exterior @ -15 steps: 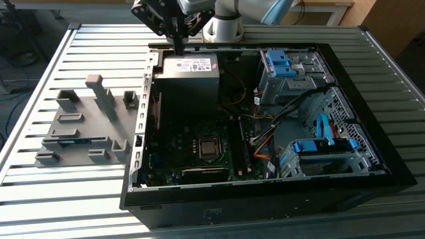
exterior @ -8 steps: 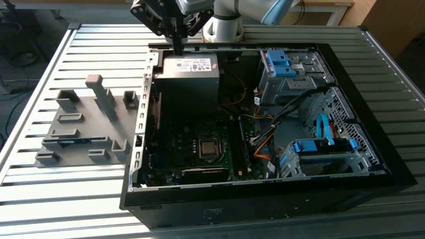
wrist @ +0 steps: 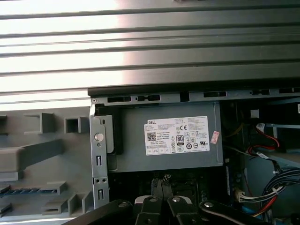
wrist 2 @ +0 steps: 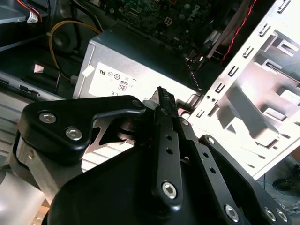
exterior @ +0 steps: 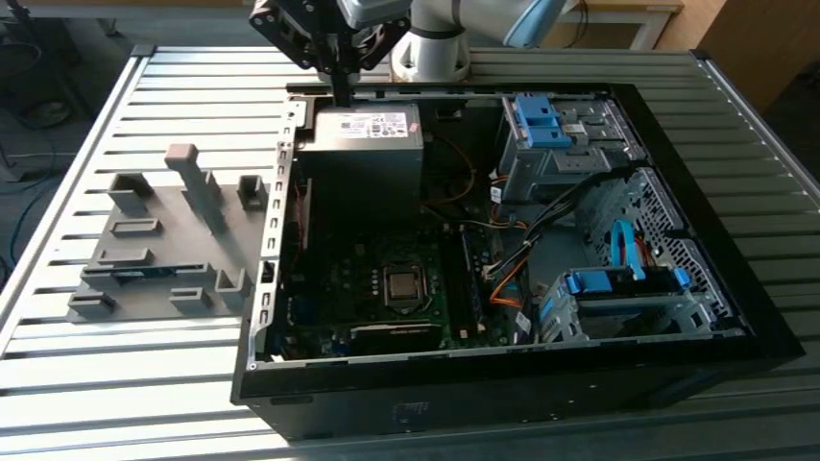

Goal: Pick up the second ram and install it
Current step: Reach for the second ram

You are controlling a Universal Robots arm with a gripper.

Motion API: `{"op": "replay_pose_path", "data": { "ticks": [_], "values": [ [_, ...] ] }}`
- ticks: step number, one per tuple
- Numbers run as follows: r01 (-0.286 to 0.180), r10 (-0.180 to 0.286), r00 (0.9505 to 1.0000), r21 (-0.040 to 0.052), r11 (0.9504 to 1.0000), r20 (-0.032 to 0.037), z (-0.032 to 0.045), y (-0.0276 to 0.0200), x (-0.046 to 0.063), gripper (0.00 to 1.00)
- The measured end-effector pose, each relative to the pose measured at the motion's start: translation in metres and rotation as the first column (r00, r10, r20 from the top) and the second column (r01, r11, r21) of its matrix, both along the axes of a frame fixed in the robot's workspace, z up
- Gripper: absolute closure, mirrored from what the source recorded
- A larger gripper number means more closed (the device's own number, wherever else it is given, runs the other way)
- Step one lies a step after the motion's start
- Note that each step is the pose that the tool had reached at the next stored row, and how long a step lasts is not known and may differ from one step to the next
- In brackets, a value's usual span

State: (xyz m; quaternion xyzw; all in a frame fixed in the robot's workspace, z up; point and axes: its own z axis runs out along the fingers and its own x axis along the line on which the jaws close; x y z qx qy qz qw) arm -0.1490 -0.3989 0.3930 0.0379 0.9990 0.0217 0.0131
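The second ram is a thin blue stick lying in a slot of the grey holder tray, at the exterior view's left of the open computer case. In the first wrist view the ram sits low in the tray. My gripper hangs at the back of the case, just above the grey power supply, well away from the ram. Its black fingers are pressed together with nothing between them. The gripper points down over the power supply.
The motherboard with its processor socket lies on the case floor. Blue drive bays and bundled cables crowd the case's right side in the exterior view. The case's perforated metal wall stands between the tray and the power supply. All rests on a slatted metal table.
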Motion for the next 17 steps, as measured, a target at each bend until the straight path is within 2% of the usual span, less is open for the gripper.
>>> {"op": "replay_pose_path", "data": {
  "ticks": [17],
  "values": [
    [0.0,0.0,1.0,0.0001,1.0,0.0001,-0.0001,0.0,-0.0036,0.89]
  ]
}}
